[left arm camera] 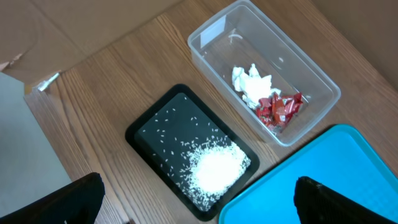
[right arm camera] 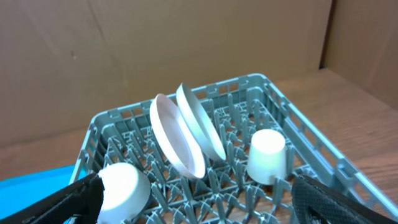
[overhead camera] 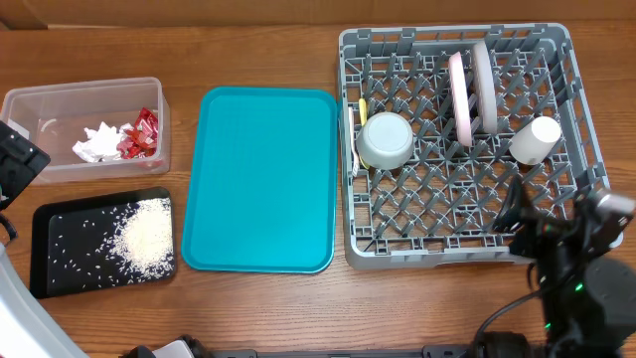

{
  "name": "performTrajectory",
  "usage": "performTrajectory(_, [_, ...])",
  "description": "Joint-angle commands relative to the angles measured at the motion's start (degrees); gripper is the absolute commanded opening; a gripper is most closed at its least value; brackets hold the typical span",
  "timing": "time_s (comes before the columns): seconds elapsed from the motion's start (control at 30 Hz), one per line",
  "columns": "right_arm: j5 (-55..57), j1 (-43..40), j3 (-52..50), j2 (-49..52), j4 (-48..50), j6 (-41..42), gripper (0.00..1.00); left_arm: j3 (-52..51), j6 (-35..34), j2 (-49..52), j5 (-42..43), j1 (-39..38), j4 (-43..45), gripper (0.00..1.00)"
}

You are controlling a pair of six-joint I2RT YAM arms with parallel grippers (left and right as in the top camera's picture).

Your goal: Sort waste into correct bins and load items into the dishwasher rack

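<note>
The grey dishwasher rack (overhead camera: 576,119) holds two plates on edge, a white one (right arm camera: 177,143) and a grey-green one (right arm camera: 202,121). Beside them stand an upturned white cup (right arm camera: 267,155) and an upturned pale bowl (right arm camera: 124,186). Yellow and white cutlery (overhead camera: 356,124) lies at the rack's left edge. The clear tub (left arm camera: 205,37) contains a crumpled napkin (left arm camera: 252,81) and red wrappers (left arm camera: 280,107). Rice (left arm camera: 214,169) is heaped in the black tray (left arm camera: 149,134). My left gripper (left arm camera: 199,208) hangs open above the black tray's corner. My right gripper (right arm camera: 199,208) is open over the rack's near edge, holding nothing.
A teal serving tray (overhead camera: 263,179) lies bare between the bins and the rack. Cardboard walls stand behind the wooden table. The left arm (overhead camera: 15,164) sits at the far left edge, the right arm (overhead camera: 576,268) at the front right corner.
</note>
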Motion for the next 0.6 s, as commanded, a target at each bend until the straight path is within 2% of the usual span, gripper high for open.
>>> performTrajectory(0.0, [-1.09,-0.31,-10.01,-7.39,5.57,0.26,1.0,0.72,-0.44,-0.02,-0.15,0.24,0.09,1.0])
performTrajectory(0.2, [-1.07,-0.31,-26.32,-14.38,21.22,0.24,1.0,0.72,-0.44,-0.02,-0.15,0.24,0.09,1.0])
performTrajectory(0.33, [-1.05,-0.31,-32.17,-21.57,23.37,0.24,1.0,0.72,-0.44,-0.02,-0.15,0.24,0.09,1.0])
performTrajectory(0.5, [-1.03,-0.35,-35.69,-21.51,25.31,0.22,1.0,0.72,-0.44,-0.02,-0.15,0.24,0.09,1.0])
performTrajectory(0.57, [-1.05,-0.35,-39.95,-21.51,30.88,0.22,1.0,0.72,-0.44,-0.02,-0.15,0.24,0.09,1.0])
